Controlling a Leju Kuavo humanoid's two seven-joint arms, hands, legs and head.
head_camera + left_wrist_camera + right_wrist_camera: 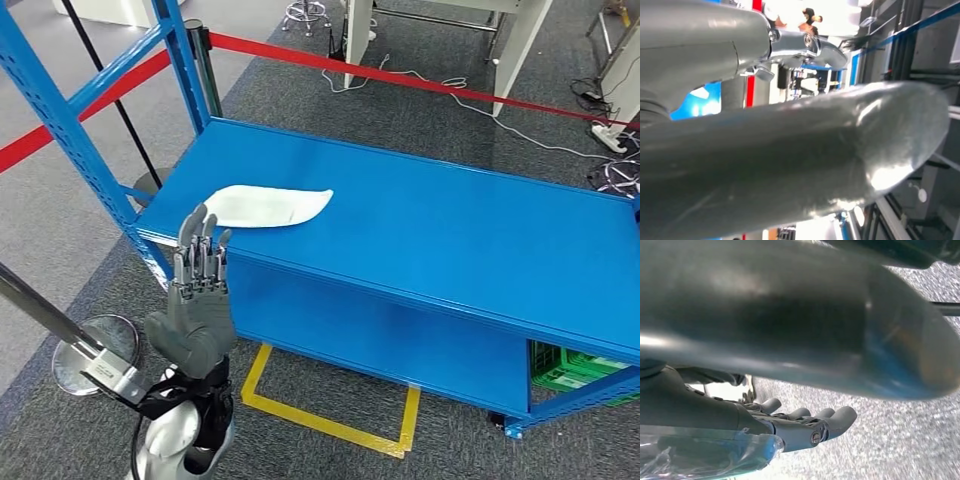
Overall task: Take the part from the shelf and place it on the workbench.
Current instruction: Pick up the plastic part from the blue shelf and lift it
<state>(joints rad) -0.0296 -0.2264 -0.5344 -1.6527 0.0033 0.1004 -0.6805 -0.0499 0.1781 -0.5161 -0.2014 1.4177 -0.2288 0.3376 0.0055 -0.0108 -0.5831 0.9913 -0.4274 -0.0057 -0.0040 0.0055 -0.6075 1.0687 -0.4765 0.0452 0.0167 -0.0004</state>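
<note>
Grey carpet covers the floor of a workshop, and on it stands a blue metal shelf with a broad flat top deck and blue uprights at its left end. On that deck, near the left front corner, lies the part, a flat, white, elongated piece tapering to a point at its right. From the head view the left robot hand is raised just in front of the shelf's front edge, fingers straight and apart, grasping nothing, close below the part but not touching it. Its wrist view looks past a thick grey thumb toward bright, blurred surroundings. The right wrist view shows the right robot hand over the carpet with fingers extended side by side, holding nothing; some clear plastic wrap sits by the wrist. A red barrier tape runs behind the shelf, white cables trail across the floor, yellow tape marks the carpet, and a green crate sits under the shelf's right end.
</note>
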